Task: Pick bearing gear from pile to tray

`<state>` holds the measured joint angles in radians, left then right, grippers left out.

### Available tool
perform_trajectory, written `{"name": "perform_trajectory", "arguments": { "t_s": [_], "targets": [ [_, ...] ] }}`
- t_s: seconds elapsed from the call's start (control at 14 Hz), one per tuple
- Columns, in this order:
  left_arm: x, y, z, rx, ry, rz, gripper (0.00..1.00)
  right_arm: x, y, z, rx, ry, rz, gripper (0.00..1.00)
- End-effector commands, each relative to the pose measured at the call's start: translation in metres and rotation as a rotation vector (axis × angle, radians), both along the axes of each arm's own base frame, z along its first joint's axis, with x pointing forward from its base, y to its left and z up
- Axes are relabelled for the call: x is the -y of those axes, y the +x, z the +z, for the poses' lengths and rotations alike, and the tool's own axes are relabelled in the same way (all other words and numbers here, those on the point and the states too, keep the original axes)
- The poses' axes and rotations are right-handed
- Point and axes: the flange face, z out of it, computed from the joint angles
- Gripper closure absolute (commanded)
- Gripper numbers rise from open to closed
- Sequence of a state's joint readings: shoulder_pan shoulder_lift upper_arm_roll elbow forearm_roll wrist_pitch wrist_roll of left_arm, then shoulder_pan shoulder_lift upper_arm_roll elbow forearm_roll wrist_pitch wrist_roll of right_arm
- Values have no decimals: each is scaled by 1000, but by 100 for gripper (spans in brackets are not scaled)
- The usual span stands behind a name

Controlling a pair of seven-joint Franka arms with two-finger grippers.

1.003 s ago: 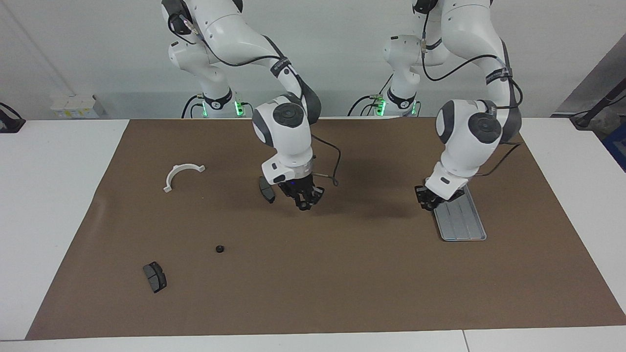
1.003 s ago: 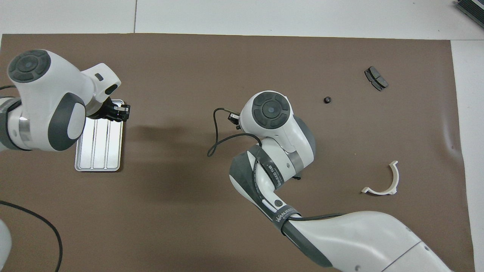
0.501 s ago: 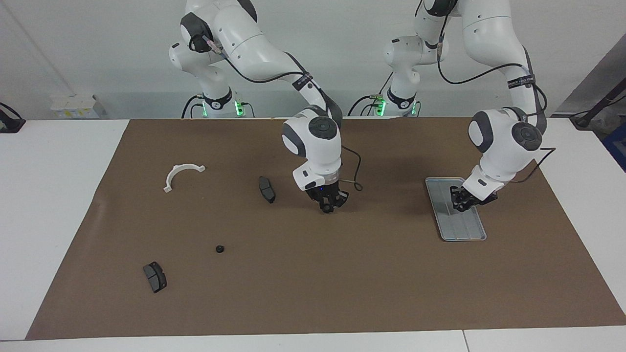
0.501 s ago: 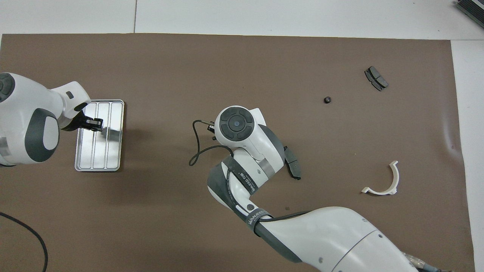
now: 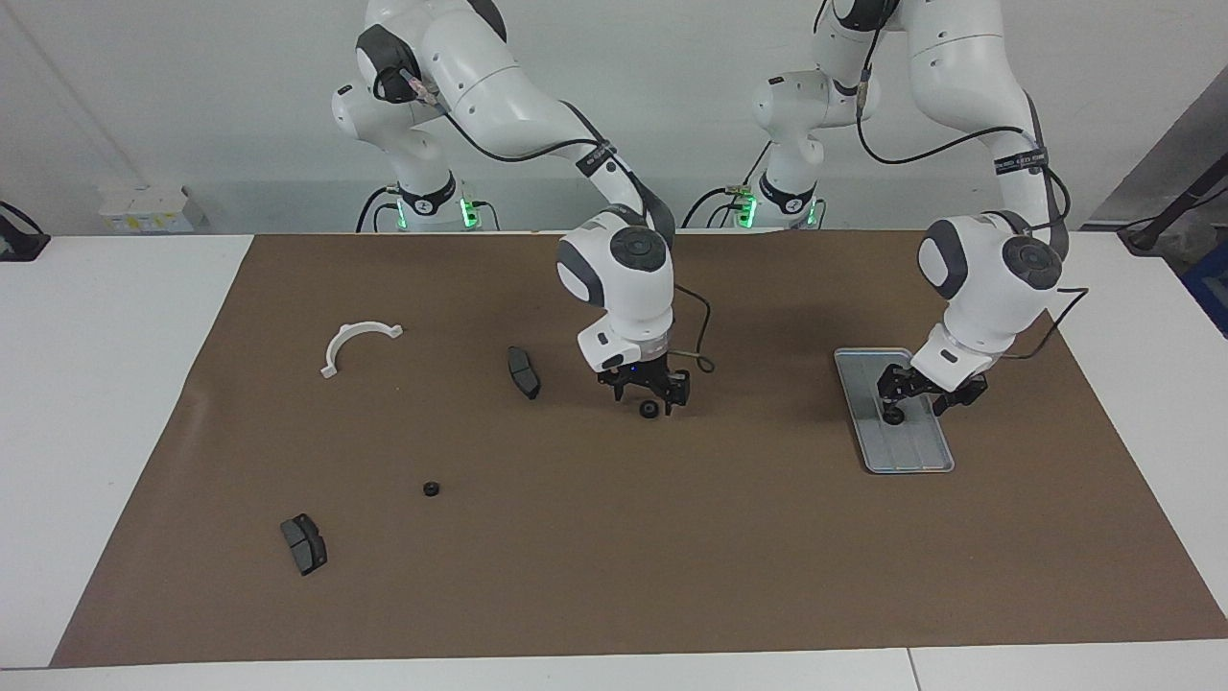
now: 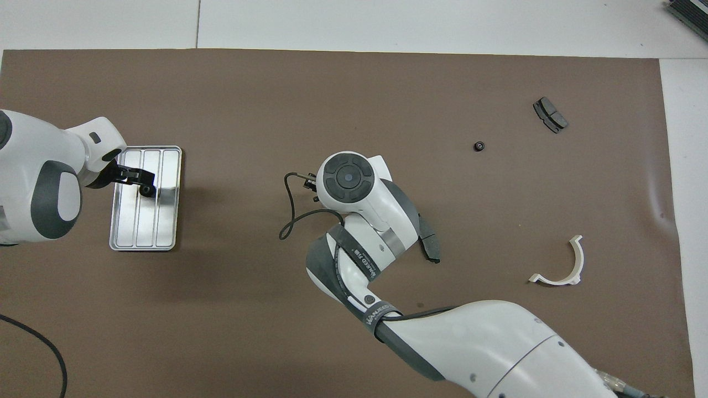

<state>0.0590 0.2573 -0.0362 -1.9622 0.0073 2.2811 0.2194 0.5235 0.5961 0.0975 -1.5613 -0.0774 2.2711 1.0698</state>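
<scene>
Both grippers have just opened. The left gripper [image 5: 919, 396] stands spread over the tray [image 5: 926, 459], and its gear [image 5: 893, 416] now lies in the tray. The right gripper [image 5: 651, 388], fingers apart, has released a second gear [image 5: 649, 410] onto the mat mid-table, apparently for handover. A third gear [image 5: 431, 488] remains among the scattered parts.

brake pad [image 6: 430, 243] half under right arm, overhead

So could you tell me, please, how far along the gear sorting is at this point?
Done: one black gear lies in the tray, under the open left gripper. In hand: nothing held; the open right gripper hangs over a second gear mid-mat. Left: that gear and a third near the brake pad.
</scene>
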Motion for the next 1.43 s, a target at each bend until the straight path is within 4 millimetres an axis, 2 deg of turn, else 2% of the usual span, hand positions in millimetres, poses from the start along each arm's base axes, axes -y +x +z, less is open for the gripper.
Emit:
{"name": "perform_trajectory", "arguments": {
  "t_s": [0.0, 0.21, 0.5, 0.79, 0.93, 1.15, 1.29, 1.36],
  "targets": [
    [18, 4, 18, 7, -10, 4, 16, 51, 30, 25, 14, -13, -9, 0],
    [67, 1, 22, -8, -19, 77, 18, 110, 54, 36, 24, -34, 53, 0],
    [160, -13, 23, -2, -40, 233, 21, 197, 87, 30, 37, -47, 82, 0],
    [257, -42, 16, 0, -60, 296, 24, 256, 93, 9, 8, -64, 110, 0],
    [297, -54, 9, 20, -82, 306, 25, 275, 95, -2, 8, -66, 118, 0],
    [351, -54, 6, 39, -120, 364, 26, 295, 95, -8, 0, -70, 128, 3],
    [370, -58, 5, 39, -128, 359, 30, 300, 96, -12, 8, -68, 122, 14],
    [376, -61, -1, 36, -126, 350, 31, 301, 94, -18, 14, -66, 121, 17]
  ]
}}
